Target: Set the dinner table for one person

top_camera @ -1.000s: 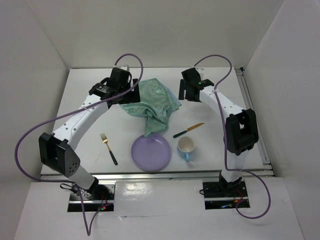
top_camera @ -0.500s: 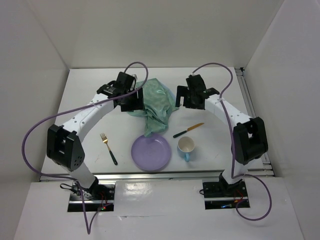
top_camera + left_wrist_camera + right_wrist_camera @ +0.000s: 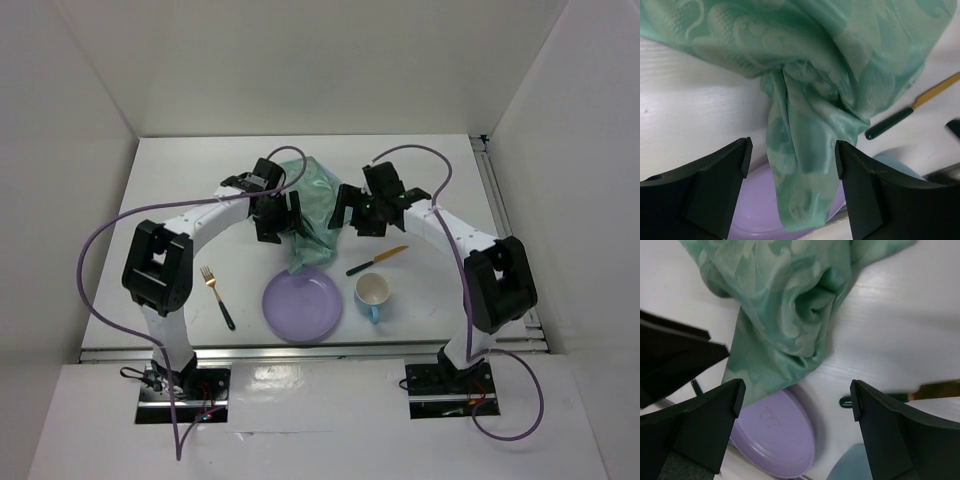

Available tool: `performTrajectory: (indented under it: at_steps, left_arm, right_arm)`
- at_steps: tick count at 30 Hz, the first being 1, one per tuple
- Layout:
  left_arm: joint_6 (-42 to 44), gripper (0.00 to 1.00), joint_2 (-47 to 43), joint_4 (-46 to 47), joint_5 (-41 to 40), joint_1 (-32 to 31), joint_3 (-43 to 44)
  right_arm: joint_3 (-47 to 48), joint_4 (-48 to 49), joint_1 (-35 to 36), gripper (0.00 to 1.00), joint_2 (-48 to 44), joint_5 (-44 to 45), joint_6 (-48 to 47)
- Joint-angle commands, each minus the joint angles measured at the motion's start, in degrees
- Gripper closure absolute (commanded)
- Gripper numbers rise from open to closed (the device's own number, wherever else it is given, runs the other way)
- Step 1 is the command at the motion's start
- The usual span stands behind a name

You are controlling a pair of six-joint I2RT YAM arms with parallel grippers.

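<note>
A green patterned satin cloth point(image 3: 315, 200) lies bunched on the white dinner table point(image 3: 180, 190), its narrow tail draped onto the rim of a purple plate point(image 3: 303, 305). My left gripper point(image 3: 275, 218) is open at the cloth's left side. In the left wrist view it point(image 3: 792, 150) straddles the cloth's tail point(image 3: 805, 150) over the plate point(image 3: 752, 217), without closing on it. My right gripper point(image 3: 352, 212) is open at the cloth's right side. In the right wrist view it point(image 3: 797, 390) hangs above the plate's edge point(image 3: 775, 440), with the cloth point(image 3: 785, 305) beyond.
A white-and-blue mug point(image 3: 372, 294) stands right of the plate. A knife with a gold blade and dark handle point(image 3: 377, 260) lies behind the mug. A fork with a gold head and dark handle point(image 3: 217, 296) lies left of the plate. White walls enclose the table.
Both arms have swung inward and toward the near side, closing in on the cloth from either side. The cloth lies as it did a second ago.
</note>
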Motion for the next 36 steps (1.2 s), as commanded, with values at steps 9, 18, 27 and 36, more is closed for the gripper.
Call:
performTrajectory:
  at_steps: [9,18,27,36]
  left_arm:
    - [-1.7,0.26,9.2,6.2,0.7,1.2,5.3]
    - [-1.1,0.28,13.5,6.2,1.3,2.3,10.6]
    - [-1.1,0.71,16.1,5.9,3.0,2.3,15.1]
    - [1.2,1.00,16.7,-3.2,-0.2,6.5,25.6]
  right_arm:
    - [-3.1,5.9,9.2,0.06,-3.2,-2.9,8.7]
    - [1.3,6.5,16.5,0.04,3.6,0.4,11.0]
    - [3.1,7.1,18.0,0.54,8.6,7.4,14.0]
    - [6.3,0.4,14.3,1.00,6.0,13.9,11.5]
